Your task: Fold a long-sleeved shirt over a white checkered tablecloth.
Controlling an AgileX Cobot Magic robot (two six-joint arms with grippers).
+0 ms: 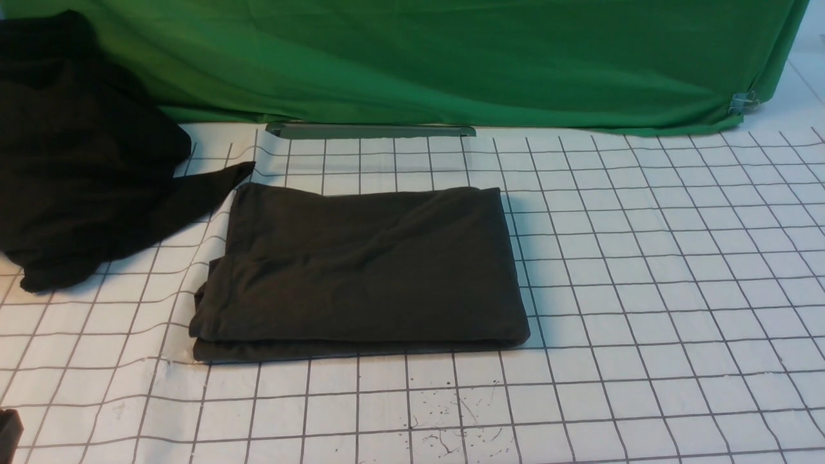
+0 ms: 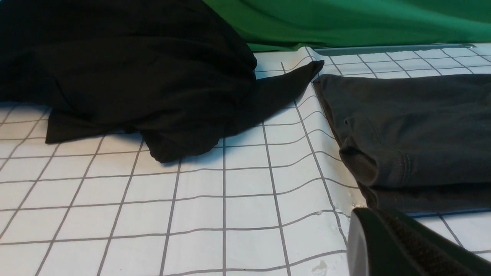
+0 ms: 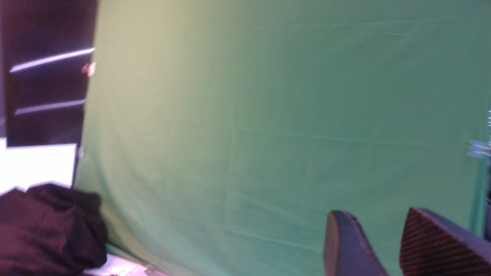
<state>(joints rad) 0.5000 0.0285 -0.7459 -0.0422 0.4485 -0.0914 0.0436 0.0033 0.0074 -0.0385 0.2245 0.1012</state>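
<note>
The long-sleeved shirt (image 1: pixel 361 270) lies folded into a flat dark brownish-grey rectangle on the white checkered tablecloth (image 1: pixel 644 270), left of the middle. In the left wrist view the shirt (image 2: pixel 414 126) shows its folded edge, with the tablecloth (image 2: pixel 191 199) in front of it. My left gripper (image 2: pixel 368 230) hangs above the table, out to the left and front of the shirt, its jaws pressed together with nothing between them. A dark bit of it shows at the front view's lower left corner (image 1: pixel 8 432). My right gripper (image 3: pixel 374 226) is raised off the table and faces the green cloth, its two fingers apart and empty.
A heap of blacker garments (image 1: pixel 77 154) lies at the far left, one flap reaching toward the shirt's far corner. A green cloth backdrop (image 1: pixel 451 58) hangs along the table's far edge, with a grey bar (image 1: pixel 370 131) at its foot. Small dark specks (image 1: pixel 445 412) mark the tablecloth near the front.
</note>
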